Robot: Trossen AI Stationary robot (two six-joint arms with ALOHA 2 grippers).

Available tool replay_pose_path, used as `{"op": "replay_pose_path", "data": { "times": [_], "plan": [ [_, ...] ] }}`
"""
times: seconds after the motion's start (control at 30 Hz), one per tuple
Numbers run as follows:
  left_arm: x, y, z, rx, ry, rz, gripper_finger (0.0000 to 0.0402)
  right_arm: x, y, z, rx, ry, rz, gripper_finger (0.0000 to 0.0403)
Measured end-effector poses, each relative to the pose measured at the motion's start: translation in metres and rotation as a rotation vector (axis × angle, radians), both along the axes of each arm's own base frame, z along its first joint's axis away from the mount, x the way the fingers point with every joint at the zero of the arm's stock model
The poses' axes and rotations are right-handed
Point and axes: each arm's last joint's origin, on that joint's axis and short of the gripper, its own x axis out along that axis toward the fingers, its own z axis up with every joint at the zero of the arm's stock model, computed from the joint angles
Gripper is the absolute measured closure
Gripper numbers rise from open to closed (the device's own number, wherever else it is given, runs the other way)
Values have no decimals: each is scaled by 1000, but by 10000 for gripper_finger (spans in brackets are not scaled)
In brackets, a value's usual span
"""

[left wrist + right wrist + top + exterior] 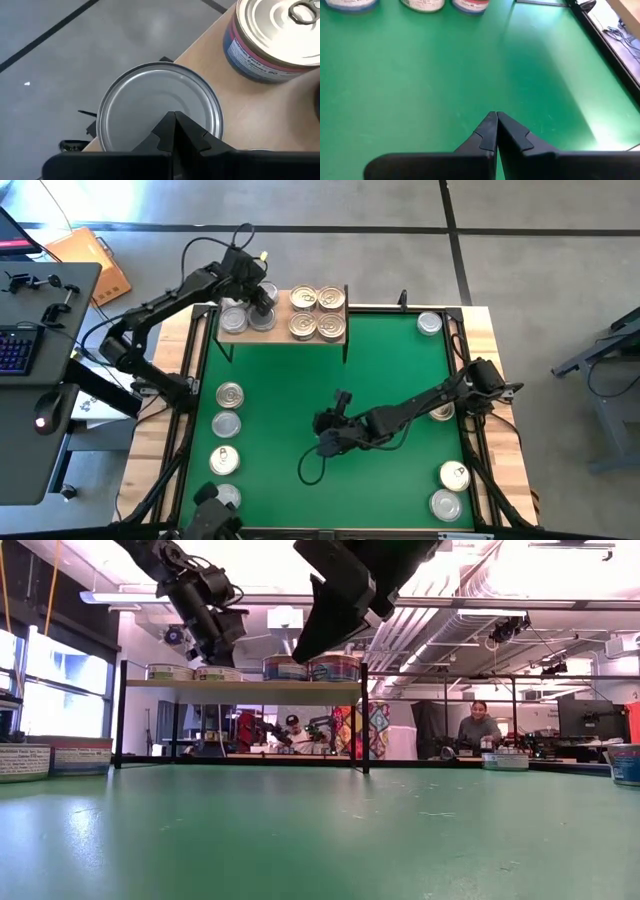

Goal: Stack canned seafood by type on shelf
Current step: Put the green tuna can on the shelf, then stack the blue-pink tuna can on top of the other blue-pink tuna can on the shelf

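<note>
From the overhead camera I see the small light-wood shelf on thin black legs [285, 332] at the far edge of the green mat [330, 400], and it already carries tins: four gold-lidded pull-tab cans [317, 312] grouped in a square on its right half, and plain silver-lidded cans [246, 319] on its left half, though the arm hides how many. My left gripper [262, 304] hangs over those silver tins with its fingers pressed together and nothing between them; its wrist camera looks straight down on one plain silver lid [160, 107] sitting at the shelf's edge, with a gold-lidded can [277, 37] nearby on the same board. My right gripper [327, 423] is out over the middle of the mat, also pinched closed and empty, with bare green below it. Loose cans remain on the mat: a column of four tins [227, 438] down the left side, one silver tin [430, 323] at the far right corner, and two tins [450, 490] at the near right.
</note>
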Motion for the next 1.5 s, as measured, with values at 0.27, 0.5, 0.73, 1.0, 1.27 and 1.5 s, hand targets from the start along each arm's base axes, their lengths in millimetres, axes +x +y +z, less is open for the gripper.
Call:
{"op": "replay_pose_path", "data": {
  "times": [0.27,0.5,0.73,1.0,1.27,1.5],
  "plan": [
    [-3,-18,8,-28,16,-23,401,0,2,0,18,0,16,403],
    [-7,-26,22,15,-20,-29,401,0,1,0,8,1,17,403],
    [-18,-54,55,119,-101,-61,402,5,-10,-25,45,-156,102,403],
    [-18,-133,94,265,-209,-237,402,9,-43,-40,264,-357,203,403],
    [-12,-217,78,245,-248,-395,401,3,-46,-51,367,-343,141,399],
    [-14,-277,36,195,-222,-444,401,1,-52,-42,446,-212,262,316]
  ]
}}
